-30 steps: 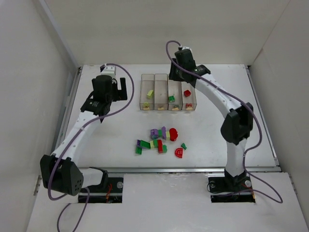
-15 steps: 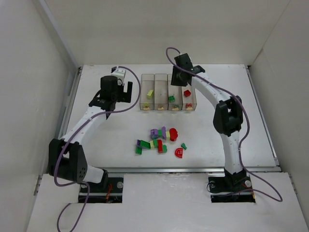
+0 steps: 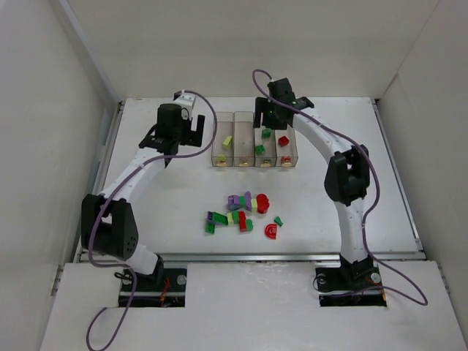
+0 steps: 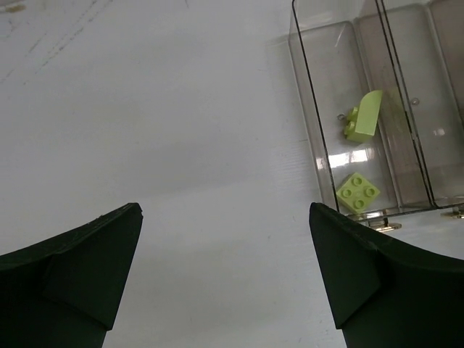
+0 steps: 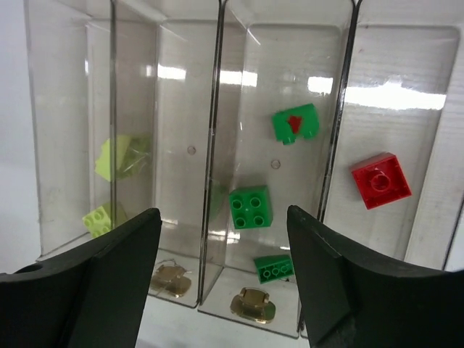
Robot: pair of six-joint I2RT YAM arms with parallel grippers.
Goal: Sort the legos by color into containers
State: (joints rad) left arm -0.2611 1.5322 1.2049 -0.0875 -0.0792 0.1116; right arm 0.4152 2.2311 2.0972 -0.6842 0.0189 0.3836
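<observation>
1. The right gripper [image 5: 221, 214] hangs over the containers [image 5: 215, 145] at the far side of the table [image 3: 307, 219], jaws apart with nothing between them; green legos [image 5: 250, 206] lie in the third bin from the left, straight below it
2. The left gripper [image 4: 225, 214] hovers over bare table just beside the left end of the row, jaws wide and empty; yellow-green pieces [image 4: 355, 192] sit in the bin nearest it
3. The unsorted legos [image 3: 245, 208] lie well apart from both grippers, toward the near edge and between the two arm bases, in a cluster that stretches left to right
4. Neither arm looks clearly nearer; purple and green at the cluster's left end suit the left arm, red at its right end the right arm
</observation>
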